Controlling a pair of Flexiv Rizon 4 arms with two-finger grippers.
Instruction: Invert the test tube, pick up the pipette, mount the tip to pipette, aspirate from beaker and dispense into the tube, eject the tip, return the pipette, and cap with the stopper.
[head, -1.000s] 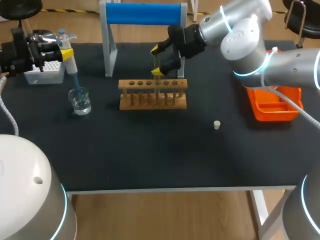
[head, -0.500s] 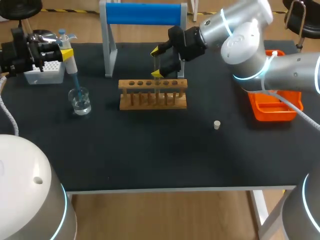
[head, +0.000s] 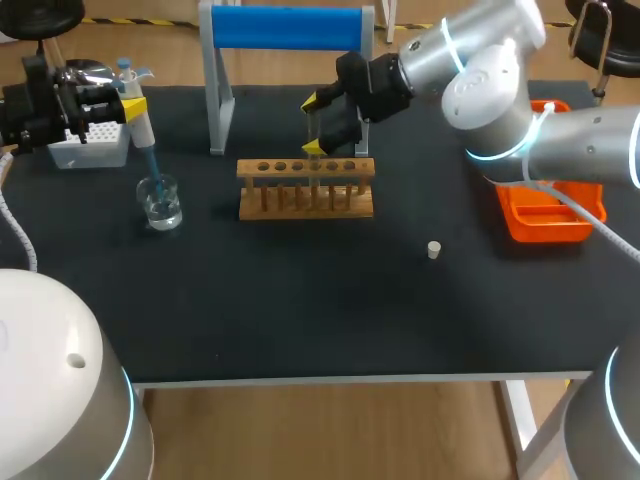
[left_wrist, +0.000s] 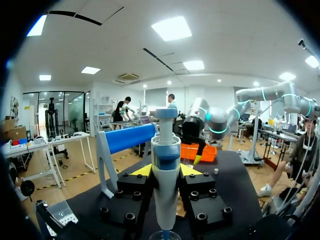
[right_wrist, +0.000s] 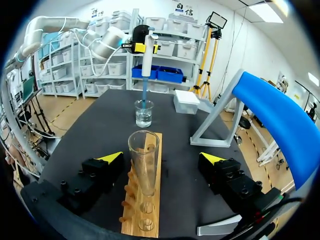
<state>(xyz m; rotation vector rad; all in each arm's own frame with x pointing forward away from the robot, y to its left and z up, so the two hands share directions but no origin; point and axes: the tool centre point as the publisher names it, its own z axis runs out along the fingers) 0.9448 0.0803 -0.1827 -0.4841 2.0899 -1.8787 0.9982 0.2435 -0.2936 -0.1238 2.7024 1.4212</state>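
While the left fingers clamp the pipette above the beaker, the right fingers stand wide open around the tube upright in the rack.

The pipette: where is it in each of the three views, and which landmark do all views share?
Head view: the pipette is at far left, in the left hand, above the beaker.
Left wrist view: pipette upright between the left hand's fingers.
Right wrist view: pipette beyond the rack, above the beaker.
Shared landmark: the blue bar.
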